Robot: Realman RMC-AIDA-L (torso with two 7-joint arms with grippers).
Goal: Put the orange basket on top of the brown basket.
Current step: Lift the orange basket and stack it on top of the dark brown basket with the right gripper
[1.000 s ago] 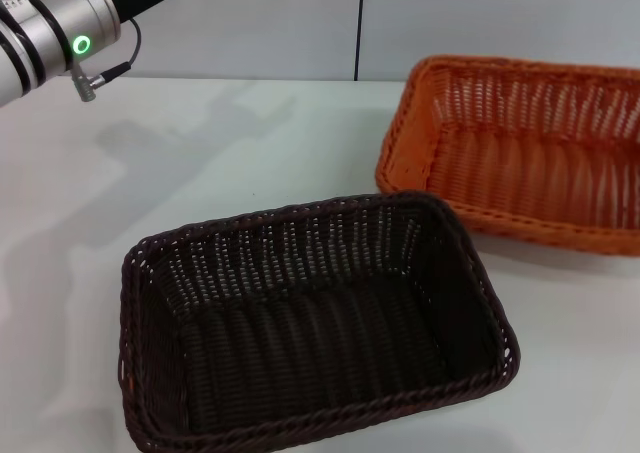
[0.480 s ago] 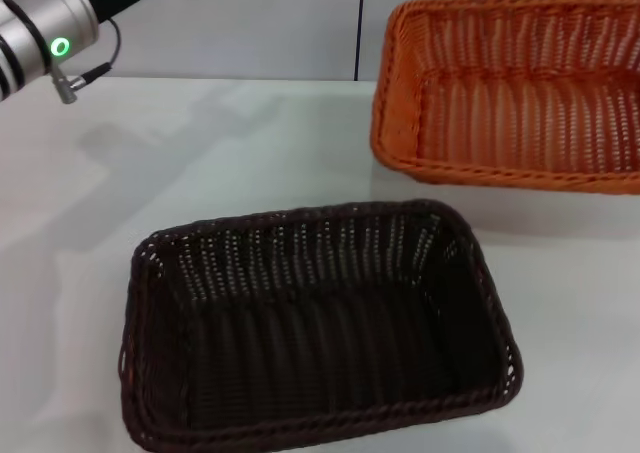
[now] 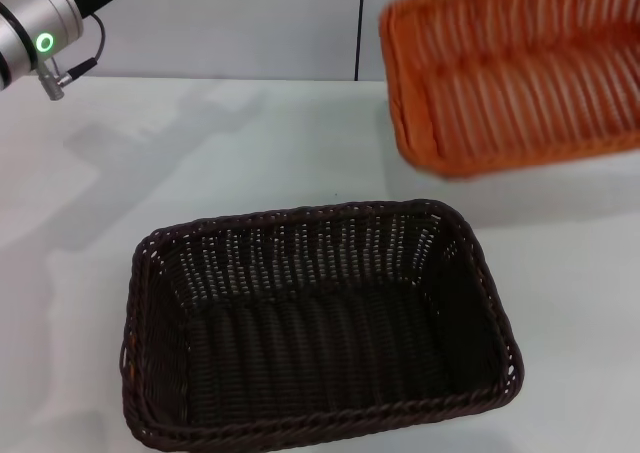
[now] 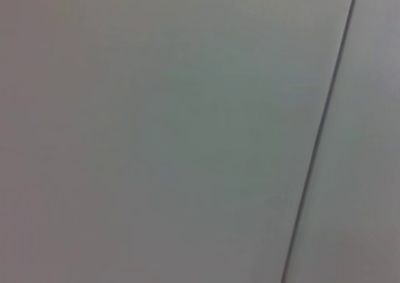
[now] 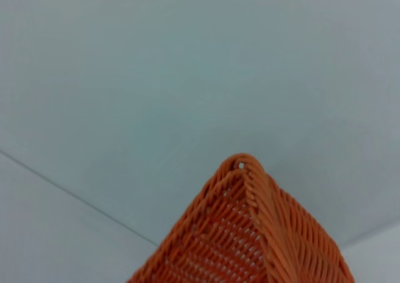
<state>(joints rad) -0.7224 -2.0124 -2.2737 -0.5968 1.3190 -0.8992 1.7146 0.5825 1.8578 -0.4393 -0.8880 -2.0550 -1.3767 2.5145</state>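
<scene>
One brown basket (image 3: pixel 315 328) sits nearest, flat on the white table (image 3: pixel 250 143), open side up, its long axis running left to right with a slight skew. Beyond it and to its right, one orange basket (image 3: pixel 515 73) hangs in the air clear of the table, tilted so its open side faces the camera and its near long wall drops lower toward the left; its long axis also runs roughly left to right. The two baskets do not touch. Half a second ago the orange basket was lower and more level; it has since risen and tipped. The brown basket has stayed put. In the right wrist view one corner of the orange basket (image 5: pixel 250 233) shows against the wall; the right gripper is not seen, so its grip cannot be told. The left arm (image 3: pixel 40 23) is raised beyond the brown basket's left end, its gripper partly in view.
</scene>
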